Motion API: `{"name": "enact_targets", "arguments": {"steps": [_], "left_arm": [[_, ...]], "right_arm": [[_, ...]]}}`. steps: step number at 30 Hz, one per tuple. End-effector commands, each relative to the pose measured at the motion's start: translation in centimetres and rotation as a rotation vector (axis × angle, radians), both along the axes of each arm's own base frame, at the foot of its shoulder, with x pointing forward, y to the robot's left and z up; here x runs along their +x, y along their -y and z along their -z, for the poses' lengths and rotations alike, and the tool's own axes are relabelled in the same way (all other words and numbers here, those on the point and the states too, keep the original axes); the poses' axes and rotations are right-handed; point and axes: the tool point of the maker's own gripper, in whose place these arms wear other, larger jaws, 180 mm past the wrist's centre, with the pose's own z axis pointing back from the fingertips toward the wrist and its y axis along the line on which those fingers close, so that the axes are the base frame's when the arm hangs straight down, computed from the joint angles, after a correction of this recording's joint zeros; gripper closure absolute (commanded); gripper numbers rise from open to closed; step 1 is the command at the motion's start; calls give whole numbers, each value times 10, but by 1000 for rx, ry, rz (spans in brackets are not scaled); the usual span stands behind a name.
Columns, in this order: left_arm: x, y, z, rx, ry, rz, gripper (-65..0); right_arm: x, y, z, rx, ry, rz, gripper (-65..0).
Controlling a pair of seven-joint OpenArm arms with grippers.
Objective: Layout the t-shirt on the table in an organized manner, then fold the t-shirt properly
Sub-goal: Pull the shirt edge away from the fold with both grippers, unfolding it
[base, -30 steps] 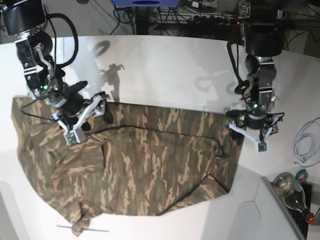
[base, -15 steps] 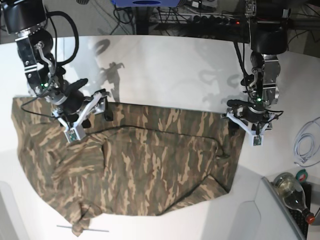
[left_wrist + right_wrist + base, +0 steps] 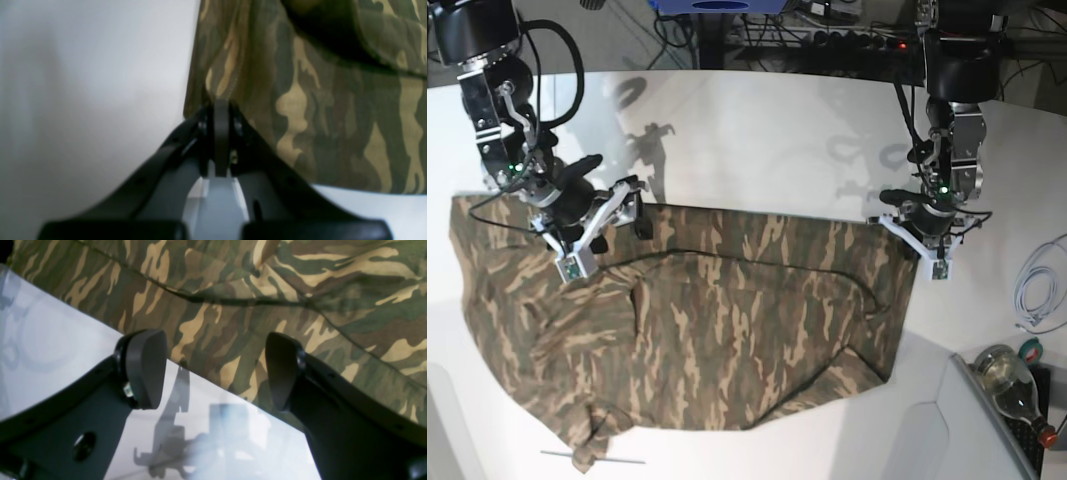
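1. Clearly we were in the laying-out step: the t-shirt (image 3: 687, 330) lay spread but rumpled across the desk (image 3: 757, 140), with one corner bunched at its near edge.
2. Our left tool (image 3: 221, 110) was clamped shut on the t-shirt's far right corner, the cloth edge pinched between its tips.
3. Our right tool (image 3: 213, 370) stood wide and held nothing, hanging over the t-shirt's far left edge, where cloth met bare desk.
4. Next, we judged, the right tool would need to close on that edge so both corners could be drawn apart and the cloth flattened.
5. We could not make out the collar or sleeves in any view, and the left wrist picture was too blurred to tell how much cloth was gripped.
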Motion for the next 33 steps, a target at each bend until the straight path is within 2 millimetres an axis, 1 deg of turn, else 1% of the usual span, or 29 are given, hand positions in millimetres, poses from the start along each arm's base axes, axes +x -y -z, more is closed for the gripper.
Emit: {"name": "enact_targets", "arguments": {"steps": [1, 3, 5, 7, 11, 13, 15, 16, 18, 20, 22, 23, 26, 27, 30, 31, 33], "left_arm": [[7, -12, -15, 18, 49, -25, 0], [-4, -34, -16, 33, 60, -123, 0], [-11, -50, -19, 34, 78, -231, 0], [-14, -57, -21, 28, 89, -272, 0], [-16, -52, -18, 17, 85, -276, 0], [-24, -51, -12, 10, 71, -281, 0], [-25, -46, -13, -5, 79, -289, 0], [-29, -47, -13, -6, 83, -302, 0], [-38, -55, -14, -8, 86, -336, 0], [-42, -56, -12, -16, 85, -359, 0], [-48, -62, -10, -15, 81, -382, 0], [-49, -64, -10, -15, 82, -389, 0], [-52, -68, -11, -12, 84, -401, 0], [-55, -69, -9, -10, 76, -402, 0], [-58, -69, -10, -5, 77, -400, 0], [-60, -69, -11, -1, 79, -398, 0], [-62, -70, -13, 6, 83, -397, 0]], "right_arm": [[12, 0, -14, 17, 55, -1, -426], [12, 0, -14, 17, 55, -1, -426], [12, 0, -14, 17, 55, -1, -426], [13, 0, -15, 17, 56, -1, -426], [17, -1, -18, 17, 66, -4, -426], [17, -2, -18, 17, 66, -7, -426], [17, -1, -18, 17, 65, -5, -426], [17, 0, -16, 15, 60, -2, -426], [19, 5, -9, 8, 42, 11, -426], [18, 12, 4, -3, 6, 27, -426], [15, 9, 17, 7, -31, 42, -425], [18, 12, 20, 10, -40, 61, -425], [21, 23, 37, 44, -95, 159, -425], [26, 27, 40, 57, -102, 192, -425], [27, 41, 53, 68, -146, 258, -423], [29, 44, 55, 70, -153, 271, -417], [28, 48, 60, 67, -168, 286, -374]]}}
